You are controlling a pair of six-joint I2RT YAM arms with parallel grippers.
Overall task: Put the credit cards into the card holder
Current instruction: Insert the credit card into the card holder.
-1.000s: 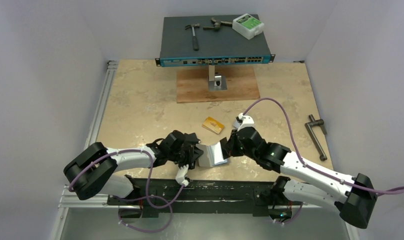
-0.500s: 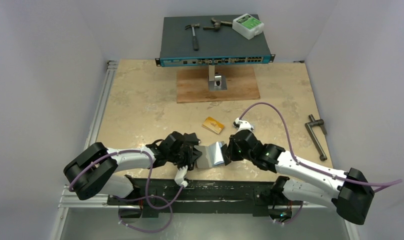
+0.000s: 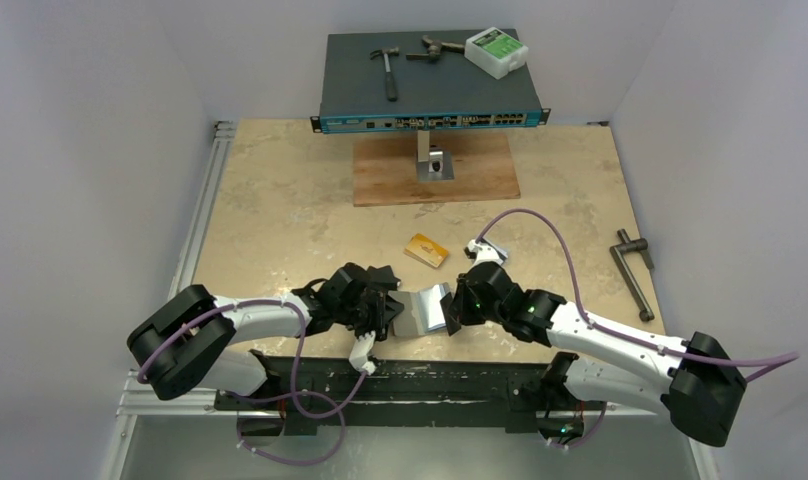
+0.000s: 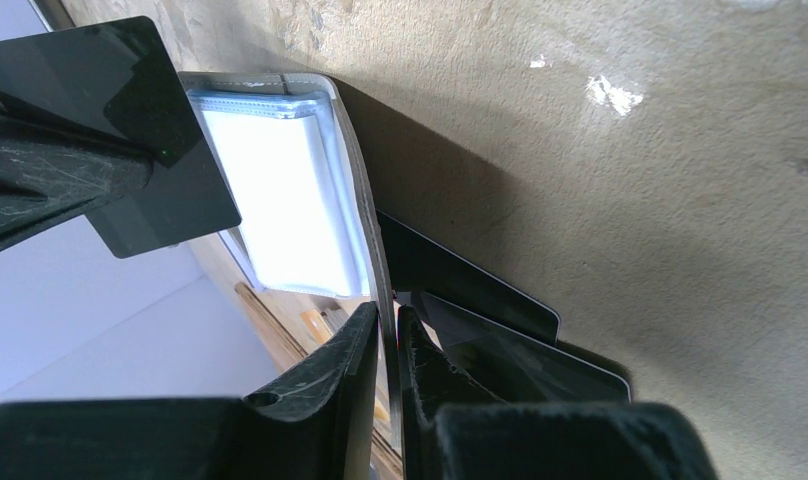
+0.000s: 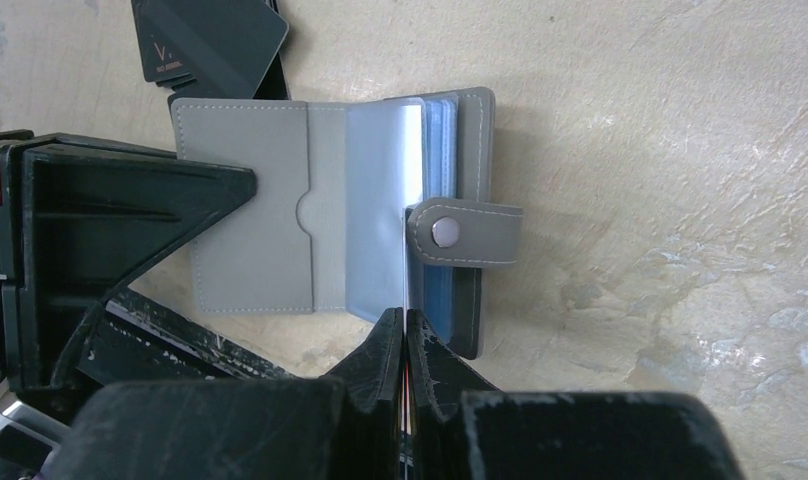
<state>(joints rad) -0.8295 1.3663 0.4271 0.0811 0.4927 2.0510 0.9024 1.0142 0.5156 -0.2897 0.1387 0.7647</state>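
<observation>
Now left jaws are pinching the cover of the open card holder [image 5: 245,230] — right jaws pinching a black card at its clear sleeve.

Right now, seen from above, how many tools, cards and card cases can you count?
Tools: 3 (hammer, metal clamp, metal crank)
Cards: at least 4 (orange card, black cards; others may be hidden)
Card cases: 1 (grey card holder)
Total: at least 8

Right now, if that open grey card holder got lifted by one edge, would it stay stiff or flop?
Probably floppy: the card holder lies folded open at its spine, and its clear sleeves look thin. Likely light, being so slim. The black card might slip from the right gripper.
</observation>
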